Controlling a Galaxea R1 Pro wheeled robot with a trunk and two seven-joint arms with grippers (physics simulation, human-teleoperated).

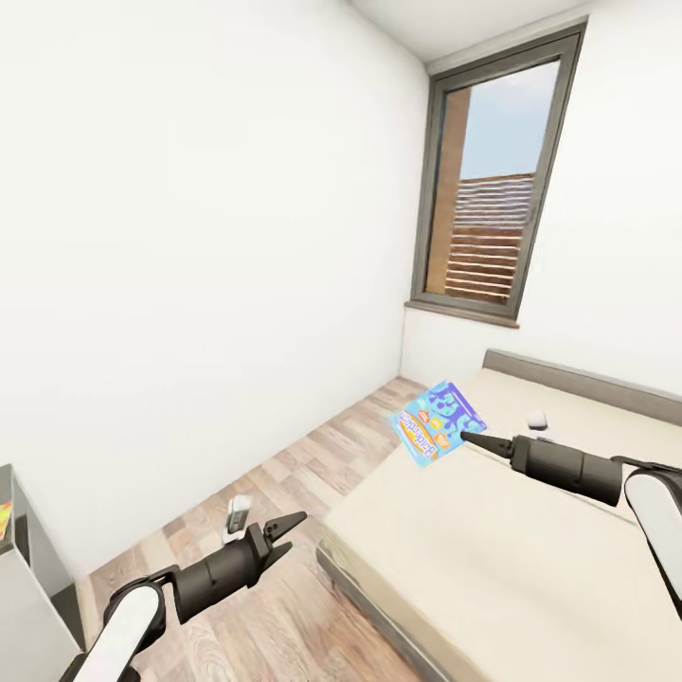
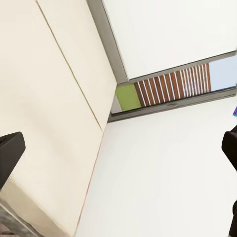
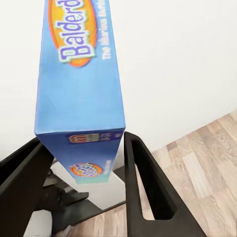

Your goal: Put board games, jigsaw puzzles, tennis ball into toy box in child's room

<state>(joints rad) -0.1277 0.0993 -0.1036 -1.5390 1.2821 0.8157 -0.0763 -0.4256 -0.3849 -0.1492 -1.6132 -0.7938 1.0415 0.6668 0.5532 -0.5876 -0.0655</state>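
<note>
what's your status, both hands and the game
Right hand shut on blue board game, held above bed. Left hand open, empty, over floor. Nothing in the way.

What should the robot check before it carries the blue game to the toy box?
1. Right gripper shut on the blue board game: ok.
2. Game lifted off the bed: ok.
3. Grip is near the box's corner, so it may slip: cannot tell.
4. Left gripper open and free: ok.
5. Toy box in sight: not ok.
6. Second game on the bed located: cannot tell.
</note>
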